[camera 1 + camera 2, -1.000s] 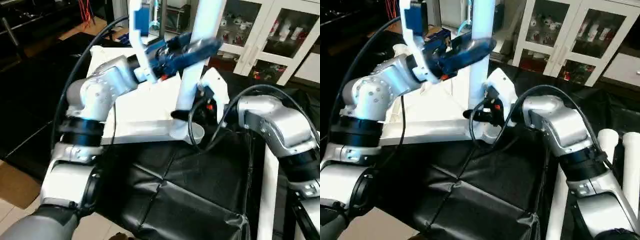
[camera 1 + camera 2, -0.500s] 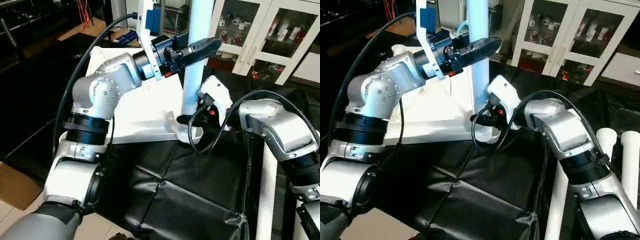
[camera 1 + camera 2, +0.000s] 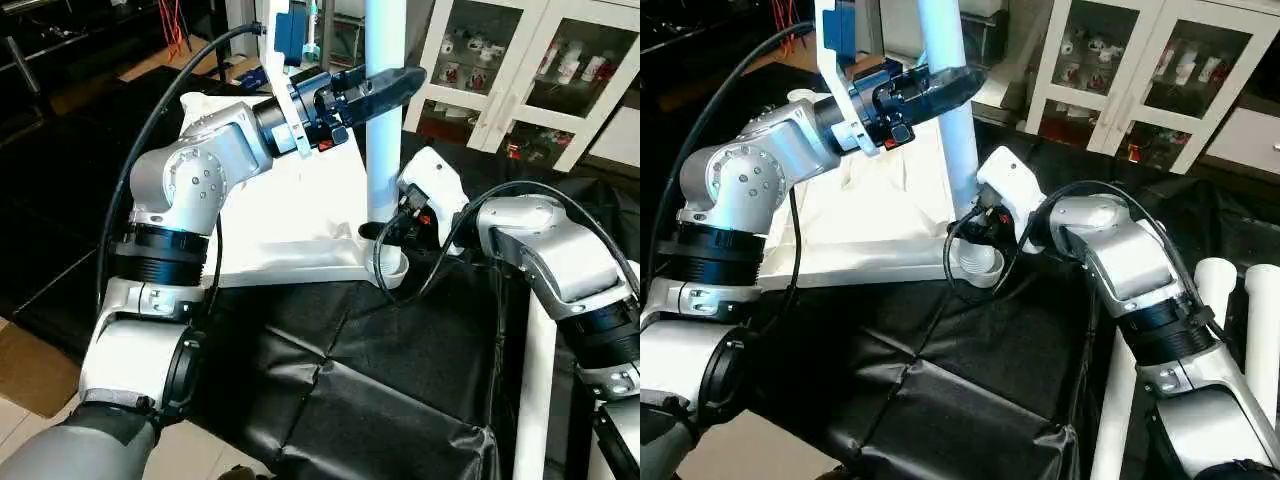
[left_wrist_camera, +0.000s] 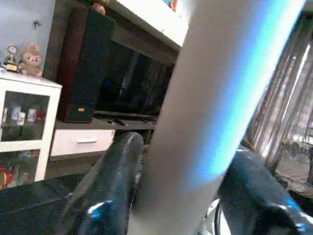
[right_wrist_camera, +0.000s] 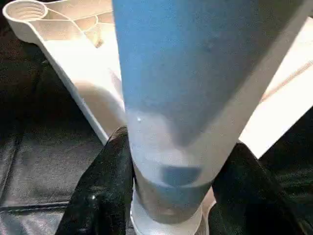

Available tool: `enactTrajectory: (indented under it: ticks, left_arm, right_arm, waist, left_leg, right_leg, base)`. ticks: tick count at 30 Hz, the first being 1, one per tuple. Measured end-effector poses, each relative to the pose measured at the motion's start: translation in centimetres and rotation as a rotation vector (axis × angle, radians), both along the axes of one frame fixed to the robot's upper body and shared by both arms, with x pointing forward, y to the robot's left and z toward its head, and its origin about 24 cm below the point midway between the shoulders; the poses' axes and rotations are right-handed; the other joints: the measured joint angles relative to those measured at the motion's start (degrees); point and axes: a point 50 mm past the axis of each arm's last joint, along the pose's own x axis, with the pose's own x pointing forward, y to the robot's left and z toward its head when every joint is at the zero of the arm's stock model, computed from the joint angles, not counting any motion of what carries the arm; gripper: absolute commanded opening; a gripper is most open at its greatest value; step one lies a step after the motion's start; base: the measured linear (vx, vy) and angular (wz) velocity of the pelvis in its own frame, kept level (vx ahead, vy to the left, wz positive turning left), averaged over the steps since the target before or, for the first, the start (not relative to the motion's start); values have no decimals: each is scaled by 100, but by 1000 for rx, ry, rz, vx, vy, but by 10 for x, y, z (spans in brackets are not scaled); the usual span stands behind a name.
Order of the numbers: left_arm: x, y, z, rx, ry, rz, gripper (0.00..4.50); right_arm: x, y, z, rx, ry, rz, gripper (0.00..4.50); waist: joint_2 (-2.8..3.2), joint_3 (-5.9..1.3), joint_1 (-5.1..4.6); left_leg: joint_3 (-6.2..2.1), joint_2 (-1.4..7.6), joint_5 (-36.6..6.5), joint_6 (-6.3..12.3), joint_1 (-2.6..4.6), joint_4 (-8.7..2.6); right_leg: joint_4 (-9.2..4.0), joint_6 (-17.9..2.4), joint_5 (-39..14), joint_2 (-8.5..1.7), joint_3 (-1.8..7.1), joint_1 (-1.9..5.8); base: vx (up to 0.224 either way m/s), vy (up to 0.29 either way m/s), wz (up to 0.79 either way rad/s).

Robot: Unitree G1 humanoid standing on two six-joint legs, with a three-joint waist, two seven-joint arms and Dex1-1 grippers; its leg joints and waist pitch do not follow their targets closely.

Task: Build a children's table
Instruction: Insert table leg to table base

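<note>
The white tabletop (image 3: 290, 215) lies underside up on black cloth. One white leg (image 3: 384, 150) stands upright in its near right corner socket (image 3: 392, 265). My left gripper (image 3: 390, 82) reaches across from the left and is shut on the leg high up; in the left wrist view both black fingers (image 4: 115, 188) press against the leg (image 4: 220, 98). My right gripper (image 3: 385, 232) is shut on the leg just above the socket. The right wrist view shows its fingers (image 5: 105, 191) against both sides of the leg's (image 5: 186, 73) lower end.
More white legs (image 3: 1230, 280) lie on the cloth at the right, beside my right arm. A white glass-door cabinet (image 3: 540, 70) stands behind the work. A black cable (image 3: 150, 130) loops over my left arm. Black cloth (image 3: 380, 370) covers the near area.
The leg has swung from a tilt to upright in the socket. My left gripper's fingers have closed in on it. The right gripper has kept its hold near the base.
</note>
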Motion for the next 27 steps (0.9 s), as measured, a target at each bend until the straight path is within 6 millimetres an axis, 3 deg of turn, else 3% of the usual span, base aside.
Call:
enactTrajectory:
  ticks: [2,8,10,14,15,21,25,27]
  left_arm:
    - [1,1,1,1,0,10,210]
    - [9,5,16,-35,8,100,191]
    - [12,8,25,-56,8,143,187]
    - [18,16,41,-106,30,241,178]
    - [20,18,42,-110,41,266,165]
    - [31,28,40,-110,122,390,160]
    - [30,37,65,-139,88,413,159]
    - [28,36,74,-156,70,402,159]
  right_arm:
    - [0,1,0,6,-2,-1,180]
    - [3,3,9,73,-44,-22,180]
    - [7,5,15,112,-65,-35,236]
    - [10,11,27,210,-103,-55,272]
    - [10,9,31,240,-100,-56,292]
    - [8,-8,57,339,-144,-50,310]
    - [7,-38,84,365,-203,-87,310]
    - [6,-42,88,373,-215,-96,310]
  waist:
    - [0,0,1]
    - [-5,3,2]
    - [-10,4,-8]
    - [-10,4,2]
    - [-11,5,8]
    - [-25,11,104]
    - [-31,15,161]
    - [-33,14,157]
  left_leg:
    - [-1,0,0,0,0,0]
    - [-1,0,4,2,0,0]
    - [-2,0,5,0,0,0]
    - [-5,0,8,-6,-1,0]
    - [-5,0,8,-6,-2,0]
    - [-5,-1,9,-3,-6,1]
    - [-5,0,7,-1,-7,1]
    - [-5,0,6,0,-4,1]
  right_leg:
    - [0,0,0,0,0,0]
    - [4,0,0,0,0,-2]
    - [7,0,0,0,-1,-3]
    - [8,0,0,1,-3,-4]
    - [8,0,0,1,-3,-4]
    - [7,0,0,0,-3,-6]
    - [2,1,-1,0,-4,-6]
    - [1,1,-1,0,-4,-3]
  base:
    - [0,0,0]
    - [0,0,0]
    - [0,0,0]
    - [0,0,0]
    - [0,0,0]
    - [0,0,0]
    - [0,0,0]
    - [0,0,0]
